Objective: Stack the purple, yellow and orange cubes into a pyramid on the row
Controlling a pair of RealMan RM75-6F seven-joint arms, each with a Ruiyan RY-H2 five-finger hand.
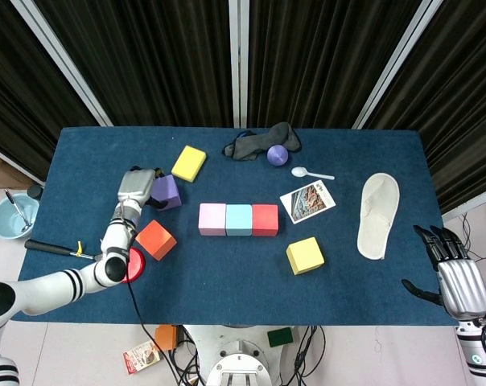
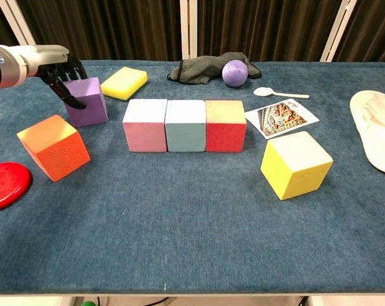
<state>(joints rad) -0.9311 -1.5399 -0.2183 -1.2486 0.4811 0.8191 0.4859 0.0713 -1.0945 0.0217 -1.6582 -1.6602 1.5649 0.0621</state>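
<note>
The purple cube point(image 1: 168, 191) point(image 2: 88, 101) stands on the table left of the row. My left hand point(image 1: 136, 186) point(image 2: 54, 65) grips it, thumb on its front face and fingers behind its top edge. The orange cube point(image 1: 155, 240) point(image 2: 53, 147) sits in front of it, apart. The yellow cube point(image 1: 305, 255) point(image 2: 297, 164) lies right of the row, nearer the front. The row is a pink cube point(image 1: 212, 219) point(image 2: 145, 125), a light blue cube point(image 1: 239, 219) point(image 2: 185, 125) and a red cube point(image 1: 265, 219) point(image 2: 225, 125), touching. My right hand point(image 1: 456, 277) hangs open off the table's right front corner.
A flat yellow block point(image 1: 189, 163) lies behind the purple cube. A red disc point(image 1: 130, 265) sits at the left front. Dark cloth point(image 1: 255, 143), a purple ball point(image 1: 278, 154), a white spoon point(image 1: 310, 173), a picture card point(image 1: 307, 201) and a white slipper point(image 1: 379, 215) lie behind and right.
</note>
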